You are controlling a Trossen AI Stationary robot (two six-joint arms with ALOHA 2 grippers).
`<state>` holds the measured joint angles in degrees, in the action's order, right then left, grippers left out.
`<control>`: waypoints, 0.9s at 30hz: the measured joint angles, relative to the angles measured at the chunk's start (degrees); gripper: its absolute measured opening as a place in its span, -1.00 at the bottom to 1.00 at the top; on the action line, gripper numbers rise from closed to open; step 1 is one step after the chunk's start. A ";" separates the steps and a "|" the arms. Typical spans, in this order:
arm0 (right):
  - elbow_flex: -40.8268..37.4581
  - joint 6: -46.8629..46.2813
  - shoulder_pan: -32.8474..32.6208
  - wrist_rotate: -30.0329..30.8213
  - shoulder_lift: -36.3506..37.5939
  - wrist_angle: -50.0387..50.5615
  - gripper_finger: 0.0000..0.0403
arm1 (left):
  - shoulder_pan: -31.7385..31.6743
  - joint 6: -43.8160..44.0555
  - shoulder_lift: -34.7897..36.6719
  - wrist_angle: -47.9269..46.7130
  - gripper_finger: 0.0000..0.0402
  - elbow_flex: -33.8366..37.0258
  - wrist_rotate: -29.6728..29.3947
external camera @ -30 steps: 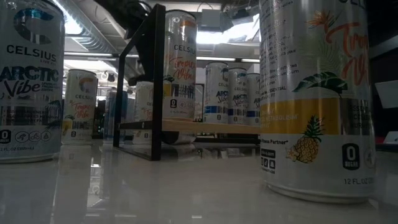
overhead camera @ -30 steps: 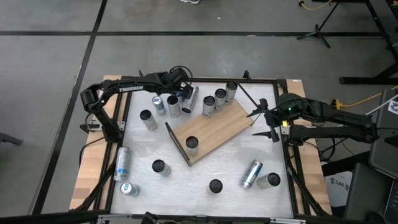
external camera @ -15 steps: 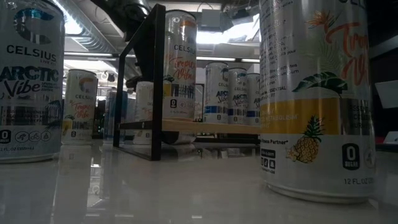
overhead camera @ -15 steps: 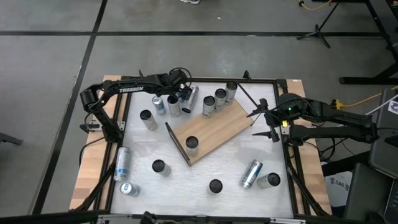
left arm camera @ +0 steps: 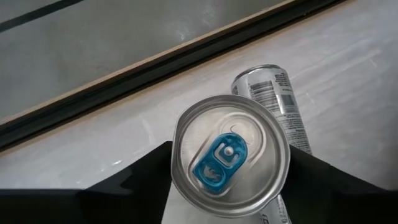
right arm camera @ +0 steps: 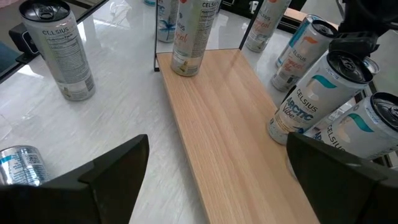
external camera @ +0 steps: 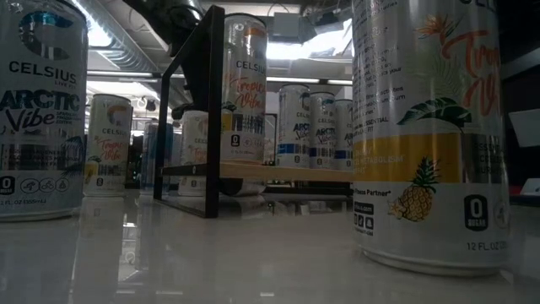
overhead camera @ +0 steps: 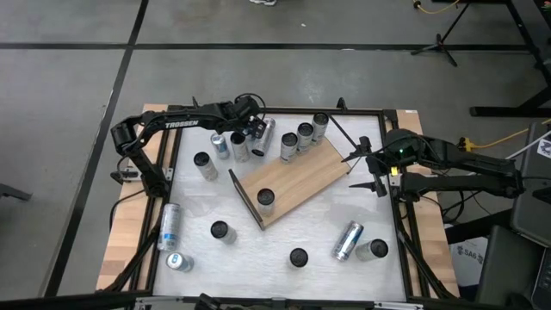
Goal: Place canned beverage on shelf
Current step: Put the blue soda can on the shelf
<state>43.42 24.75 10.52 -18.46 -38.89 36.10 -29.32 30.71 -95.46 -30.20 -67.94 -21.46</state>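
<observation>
The left gripper (overhead camera: 244, 129) is over the far side of the table (overhead camera: 284, 275), beyond the far long edge of the shelf (overhead camera: 301, 176). In the left wrist view its two fingers (left arm camera: 134, 180) stand on both sides of an upright can (left arm camera: 230, 155) with a blue tab, very near its rim, but I cannot tell if they already press on it. A second can (left arm camera: 273, 102) lies on its side just behind this one. The shelf lies diagonally in the middle of the table, near the left gripper, and it carries several upright cans. The right gripper (overhead camera: 372, 169) waits at the right edge of the table, its fingers (right arm camera: 99, 177) wide apart, empty, facing the shelf.
</observation>
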 joint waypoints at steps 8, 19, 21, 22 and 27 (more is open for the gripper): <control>0.00 0.00 0.00 0.00 0.02 -0.02 0.84 | -0.04 0.60 -0.17 -0.67 0.07 -1.20 0.42; 0.00 0.02 0.00 0.00 0.02 0.00 0.84 | -0.02 -1.27 -0.20 -1.77 0.07 -9.10 -0.48; 0.00 0.02 0.00 0.00 0.00 0.00 0.84 | -0.02 -1.74 -0.20 -2.49 0.07 -10.94 -0.79; 0.00 0.01 0.00 0.00 0.01 0.00 0.84 | -0.02 -2.41 -0.20 -3.08 0.07 -11.89 -1.04; 0.00 0.00 0.00 0.00 0.01 0.00 0.84 | 0.00 -4.32 -0.20 -5.23 0.07 -17.52 -3.27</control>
<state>43.42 24.75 10.52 -18.46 -38.89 36.10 -29.32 26.39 -95.66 -35.43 -85.46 -24.73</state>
